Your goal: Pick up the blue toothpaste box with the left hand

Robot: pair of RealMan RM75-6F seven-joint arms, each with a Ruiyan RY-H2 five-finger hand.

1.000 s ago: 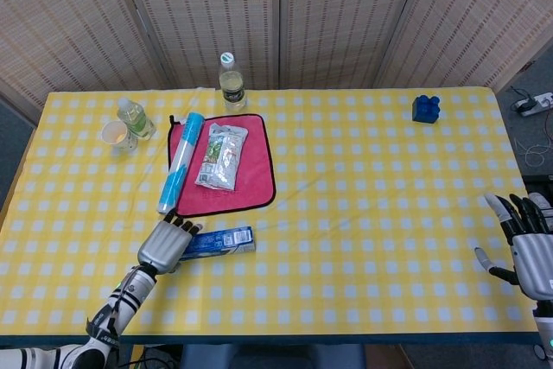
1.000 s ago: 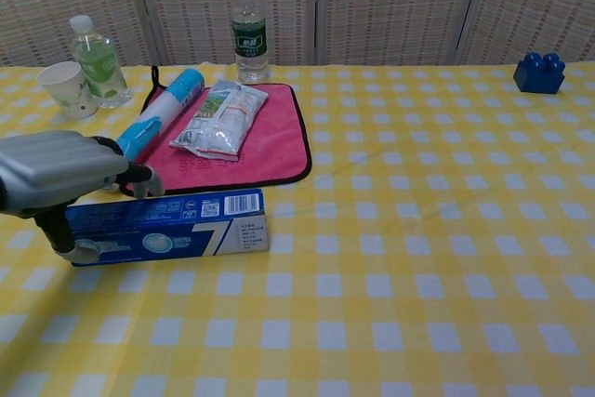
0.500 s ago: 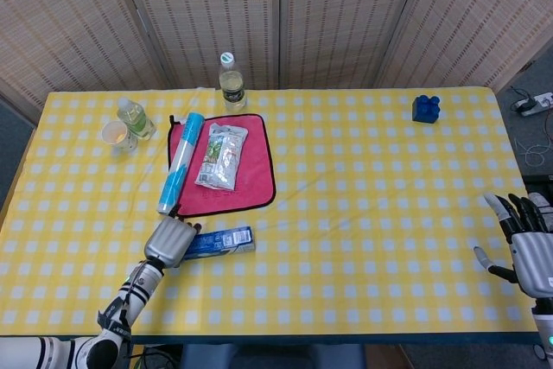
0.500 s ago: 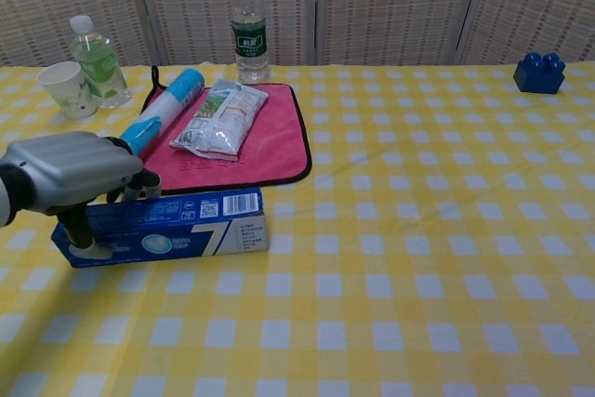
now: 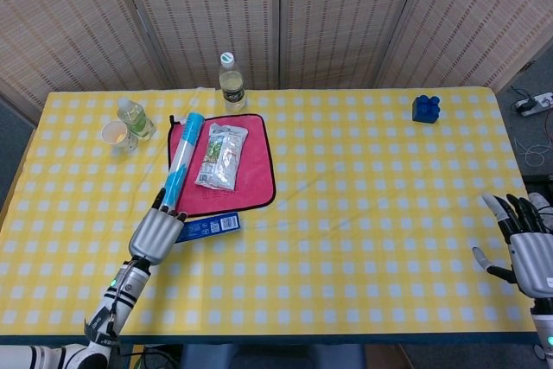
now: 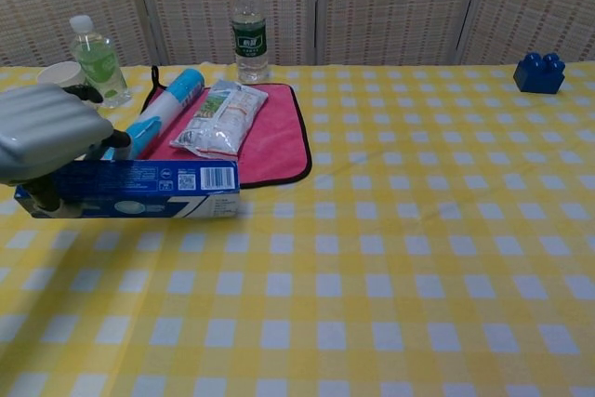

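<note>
- The left robot hand [image 6: 46,127] sits at the left edge of the chest view, its fingers wrapped over the top of the blue toothpaste box [image 6: 139,189], gripping it near its left end.
- The blue toothpaste box is held level with its long side facing the camera; in the chest view it appears raised clear of the surface [image 6: 390,258], which is covered in a yellow-and-white checked cloth.
- In the head view the same box [image 5: 207,226] shows at lower left, just below the pink cloth [image 5: 255,183], with the left robot hand [image 5: 155,231] covering its left part.
- The right robot hand [image 5: 523,244] is at the lower right edge of the head view, off the surface, fingers spread and holding nothing.
- On the pink cloth lies a clear snack packet [image 6: 218,118]; a light blue tube [image 6: 163,109] lies along the cloth's left edge.
- A tall clear bottle with a green label [image 6: 249,20] stands upright behind the cloth, in the upper middle of the chest view.
- At upper left, a smaller bottle [image 6: 96,60] stands just beside a paper cup [image 6: 58,73].
- A blue toy brick [image 6: 539,72] sits at upper right, well apart from everything else.
</note>
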